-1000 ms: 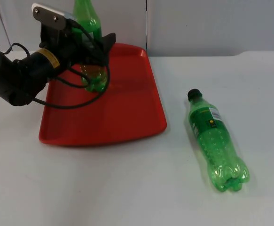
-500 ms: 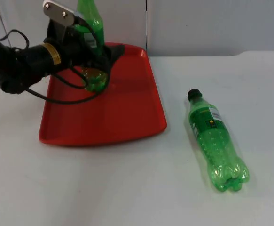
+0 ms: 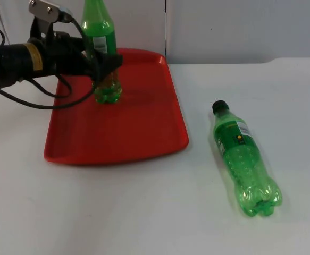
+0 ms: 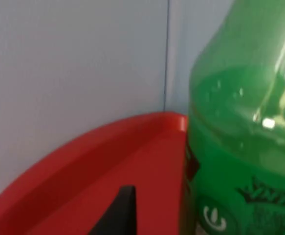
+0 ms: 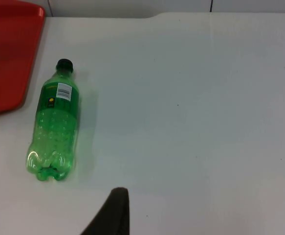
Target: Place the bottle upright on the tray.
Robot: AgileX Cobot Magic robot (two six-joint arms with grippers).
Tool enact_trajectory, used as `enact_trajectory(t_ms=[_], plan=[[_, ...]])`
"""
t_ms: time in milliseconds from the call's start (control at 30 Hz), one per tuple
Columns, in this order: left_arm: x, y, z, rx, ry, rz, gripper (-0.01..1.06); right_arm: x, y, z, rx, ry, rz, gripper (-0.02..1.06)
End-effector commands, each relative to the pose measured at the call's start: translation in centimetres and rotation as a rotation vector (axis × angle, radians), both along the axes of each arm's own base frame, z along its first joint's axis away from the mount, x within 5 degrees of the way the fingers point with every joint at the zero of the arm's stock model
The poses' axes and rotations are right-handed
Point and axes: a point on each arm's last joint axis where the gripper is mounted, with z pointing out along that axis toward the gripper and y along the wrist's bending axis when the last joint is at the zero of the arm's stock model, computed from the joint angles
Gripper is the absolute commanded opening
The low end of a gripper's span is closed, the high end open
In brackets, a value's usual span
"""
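Observation:
A green bottle point(image 3: 102, 50) stands upright at the back of the red tray point(image 3: 144, 127), its base on the tray floor. My left gripper point(image 3: 111, 62) reaches in from the left at the bottle's mid-height, one finger crossing in front of it. The left wrist view has the bottle point(image 4: 240, 161) close up, with a strip of red tray point(image 4: 83, 161) showing between it and my black fingertip point(image 4: 120, 210), so the jaws stand open. A second green bottle point(image 3: 245, 159) with a black cap lies on its side on the white table, right of the tray; the right wrist view looks onto this bottle point(image 5: 54, 127).
The grey partition wall point(image 3: 224, 26) rises right behind the tray. The right arm waits off the table's right side; its fingertip point(image 5: 115, 210) hangs over bare white table, with the tray's corner point(image 5: 5, 58) beyond the lying bottle.
The bottle on the tray stayed upright. My left arm has drawn back to the left and its fingers no longer press the bottle.

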Motion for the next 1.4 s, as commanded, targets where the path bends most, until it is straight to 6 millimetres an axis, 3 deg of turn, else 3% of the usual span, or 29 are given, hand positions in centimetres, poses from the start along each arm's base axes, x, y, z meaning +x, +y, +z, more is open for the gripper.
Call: enact_trajectory(t_ms=[0, 333, 633, 767, 900, 1067, 1100, 1367], plan=[[-0.3, 0.2, 0.4, 0.011, 0.02, -0.041, 1.05, 0.0, 0.0, 0.0, 0.003, -0.007, -0.004, 1.05], [-0.7, 1.3, 1.6, 0.055, 0.048, -0.087, 1.05, 0.0, 0.0, 0.0, 0.003, -0.007, -0.004, 1.05], [-1.4, 4.5, 3.2, 0.049, 0.16, -0.082, 1.05, 0.0, 0.0, 0.0, 0.003, -0.007, -0.004, 1.05], [-2.0, 5.7, 5.5, 0.032, 0.212, -0.085, 1.05, 0.0, 0.0, 0.0, 0.003, -0.007, -0.004, 1.05], [-2.8, 5.7, 7.9, 0.069, 0.262, -0.093, 1.05, 0.0, 0.0, 0.0, 0.003, -0.007, -0.004, 1.05], [-3.6, 5.2, 11.5, -0.025, 0.286, -0.085, 1.05, 0.0, 0.0, 0.0, 0.003, -0.007, -0.004, 1.05], [-3.6, 5.2, 11.5, -0.025, 0.286, -0.085, 1.05, 0.0, 0.0, 0.0, 0.003, -0.007, -0.004, 1.05], [-5.7, 4.7, 18.4, -0.104, 0.228, -0.079, 1.05, 0.0, 0.0, 0.0, 0.003, -0.007, -0.004, 1.05]])
